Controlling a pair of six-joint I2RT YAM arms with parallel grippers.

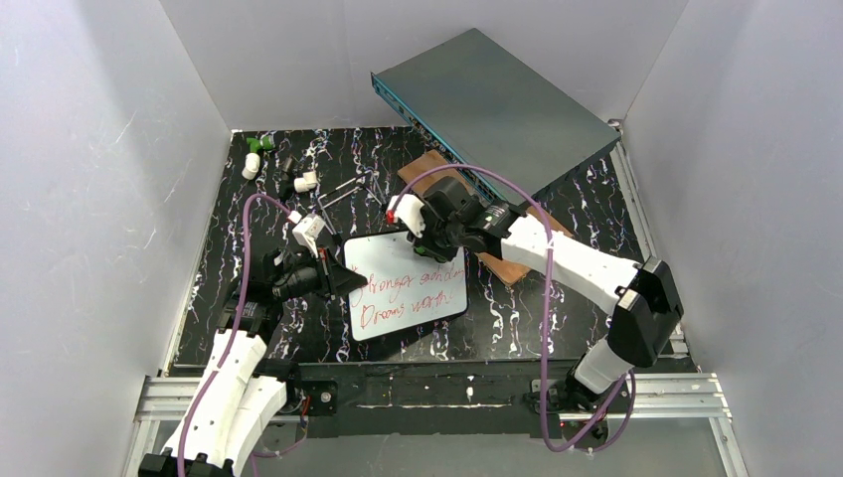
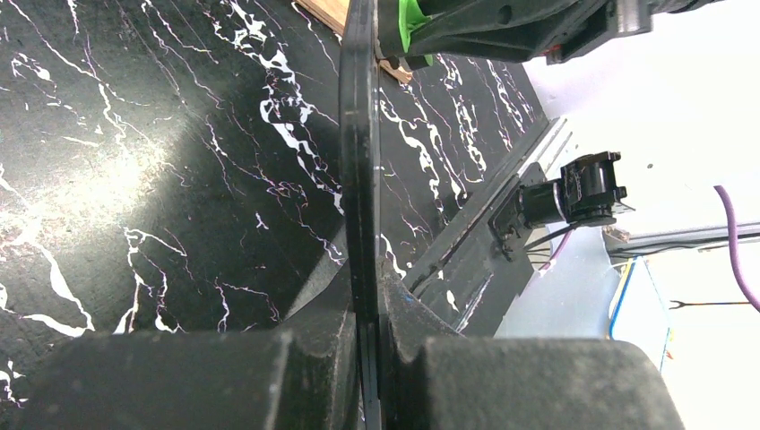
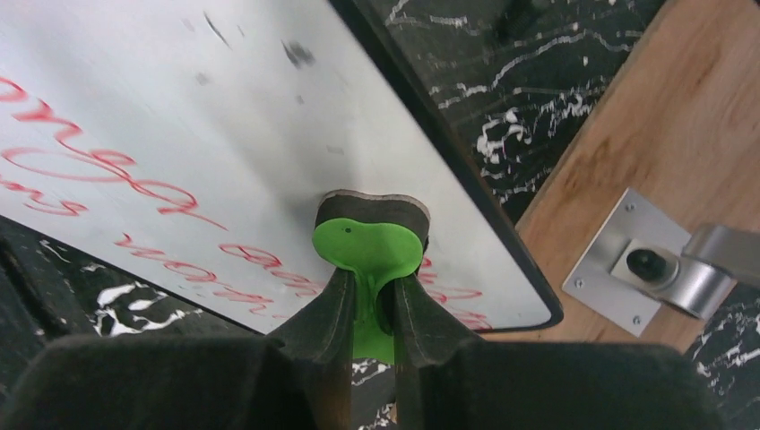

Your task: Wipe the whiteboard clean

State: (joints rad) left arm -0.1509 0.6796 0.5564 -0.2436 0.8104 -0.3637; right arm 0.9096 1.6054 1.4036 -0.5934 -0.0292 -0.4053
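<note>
The whiteboard (image 1: pixel 408 288) is held up above the middle of the black marbled table, with two lines of red handwriting on it. My left gripper (image 1: pixel 343 281) is shut on its left edge; in the left wrist view the thin black rim (image 2: pixel 360 161) runs edge-on between the closed jaws of that gripper (image 2: pixel 372 340). My right gripper (image 1: pixel 422 237) is shut on a green eraser (image 3: pixel 367 246) with a dark pad. The pad rests on the whiteboard (image 3: pixel 179 116) near its far right corner, over the red writing. The right gripper (image 3: pixel 369 305) pinches the eraser's green stem.
A grey-teal metal box (image 1: pixel 497 99) leans at the back right, over a wooden plank (image 1: pixel 517 263) with a metal bracket (image 3: pixel 645 269). Small white and green parts (image 1: pixel 253 159) lie at the back left. White walls enclose the table; a metal rail (image 1: pixel 437 393) runs along the front.
</note>
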